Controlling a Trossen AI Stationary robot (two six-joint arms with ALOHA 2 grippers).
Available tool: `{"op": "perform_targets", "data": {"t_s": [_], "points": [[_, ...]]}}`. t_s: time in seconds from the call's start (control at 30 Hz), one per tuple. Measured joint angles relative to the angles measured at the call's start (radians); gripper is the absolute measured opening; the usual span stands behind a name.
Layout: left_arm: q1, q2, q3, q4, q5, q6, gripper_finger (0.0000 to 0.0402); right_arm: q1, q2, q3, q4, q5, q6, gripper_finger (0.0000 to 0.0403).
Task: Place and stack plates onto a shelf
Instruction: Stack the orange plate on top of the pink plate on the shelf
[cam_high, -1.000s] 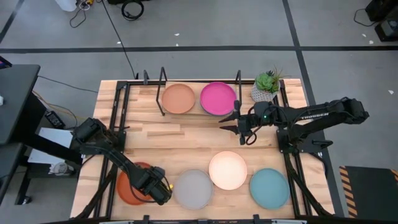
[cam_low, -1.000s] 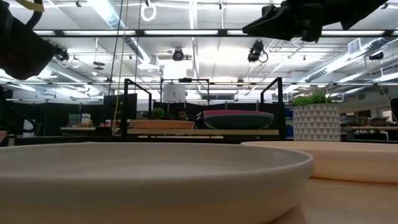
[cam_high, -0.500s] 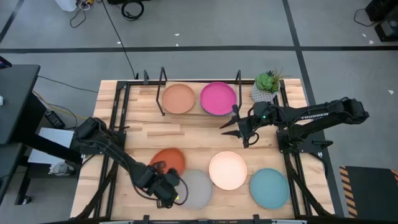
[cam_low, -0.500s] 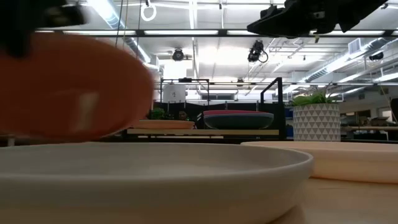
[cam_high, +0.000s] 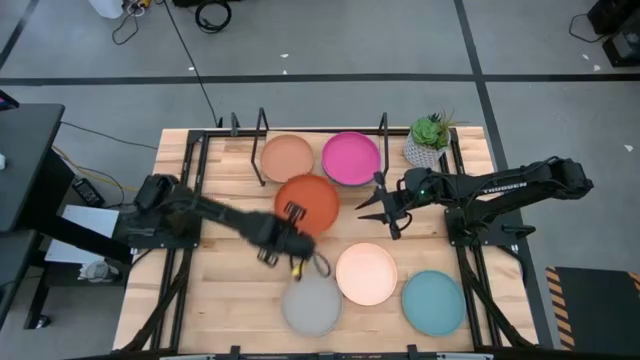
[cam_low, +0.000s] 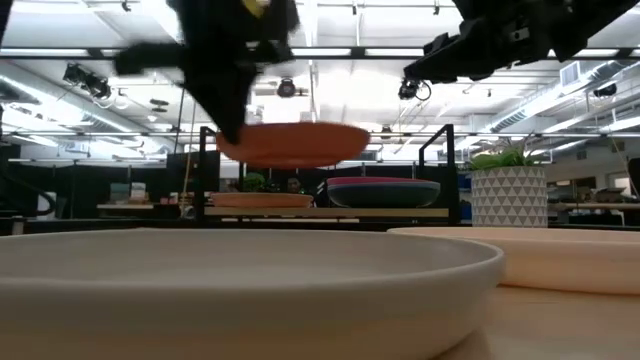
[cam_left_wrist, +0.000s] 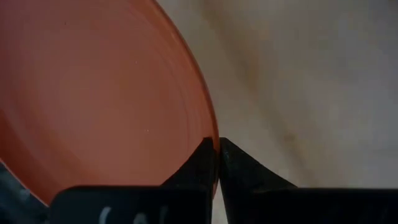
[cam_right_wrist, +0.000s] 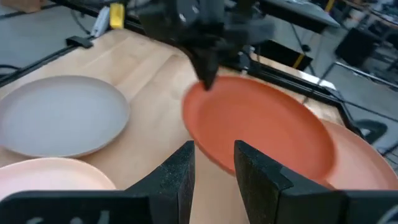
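My left gripper is shut on the orange plate, which hangs in the air over the middle of the table, between the shelf and the near plates. It also shows in the low view as the orange plate. My right gripper hovers open just right of that plate, with nothing between its fingers. The shelf runs along the far edge with black hoop uprights. A tan plate and a pink plate lie on it; the pink plate sits on a dark teal plate. My left gripper pinches the orange plate's rim on the plate's near side, one finger on the inner face and one outside the rim. The fingers come from above, pointing down. The plate is lifted clear of the table and sits about level.
A grey plate, a cream plate and a light blue plate lie flat along the near edge. A potted plant stands at the shelf's right end. Bare wood shows on the table's left half.
My left gripper, shut on the orange plate, has lifted it off the near left corner and carried it up, rightward and toward the far edge to mid-table before the shelf. The plate went from lying flat to hanging clear. The right gripper has barely moved.
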Motion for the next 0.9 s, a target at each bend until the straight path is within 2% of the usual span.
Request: {"op": "perform_targets", "data": {"t_s": [0.23,0.43,0.73,0.9], "points": [[0.231,-0.009,-0.001,0.078,0.007,0.404,0.0016,0.007,-0.002,0.000,0.023,0.065,0.056,0.0118],[0.354,-0.012,-0.001,0.152,0.058,0.687,0.0016,0.027,-0.003,0.000,0.016,0.117,0.131,0.0118],[0.481,-0.012,-0.001,0.395,0.157,1.018,0.0019,0.099,0.000,0.000,0.030,0.169,0.180,0.0118],[0.559,-0.001,0.000,0.486,0.308,1.109,0.0020,0.143,0.000,0.000,0.045,0.249,0.180,0.0118]]}}
